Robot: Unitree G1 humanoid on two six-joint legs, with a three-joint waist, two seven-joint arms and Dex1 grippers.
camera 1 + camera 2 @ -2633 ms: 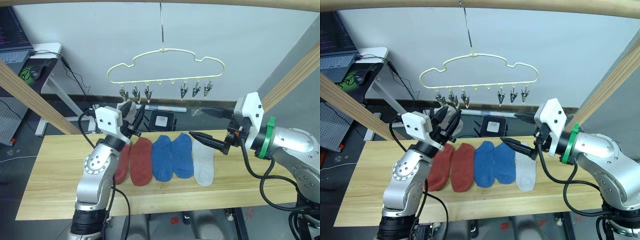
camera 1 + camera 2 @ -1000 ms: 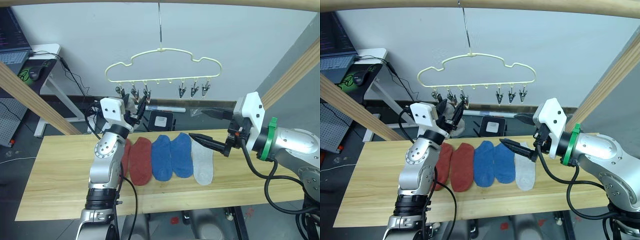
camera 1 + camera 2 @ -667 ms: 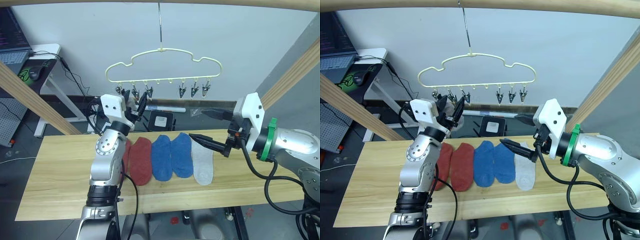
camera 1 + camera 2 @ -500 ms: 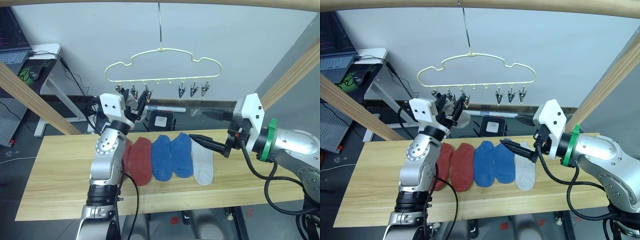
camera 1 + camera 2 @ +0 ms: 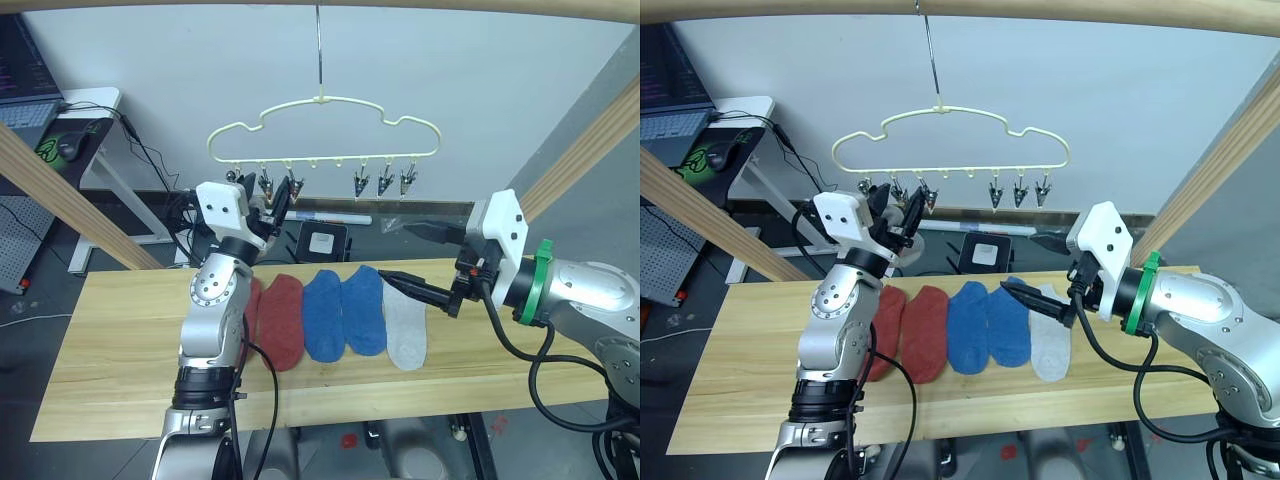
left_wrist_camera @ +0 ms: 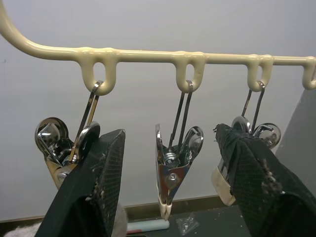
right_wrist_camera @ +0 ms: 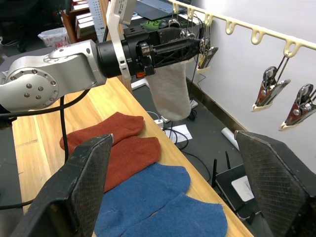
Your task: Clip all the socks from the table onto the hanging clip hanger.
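Note:
My left gripper [image 5: 900, 208] is raised to the left end of the pale-yellow clip hanger [image 5: 320, 100]. It is open, with the second clip [image 6: 170, 182] between its fingers. A light grey sock [image 7: 170, 94] hangs just under it by the end clip [image 6: 59, 163]; I cannot tell whether the clip holds it. On the table [image 5: 120, 340] lie two rust-red socks [image 5: 282, 320], two blue socks [image 5: 323, 315] and another grey sock [image 5: 405, 325]. My right gripper [image 5: 393, 250] is open above that grey sock.
A wooden pole runs across the top, with slanted wooden beams at the left [image 5: 60, 190] and right [image 5: 585, 150]. A desk [image 5: 85, 105] with cables stands at the back left. Three clips [image 5: 381, 181] hang bare on the hanger's right side.
My left arm has stayed up at the hanger's left clips and shifted slightly left. The hanger has swung a little left. The right arm has stayed put.

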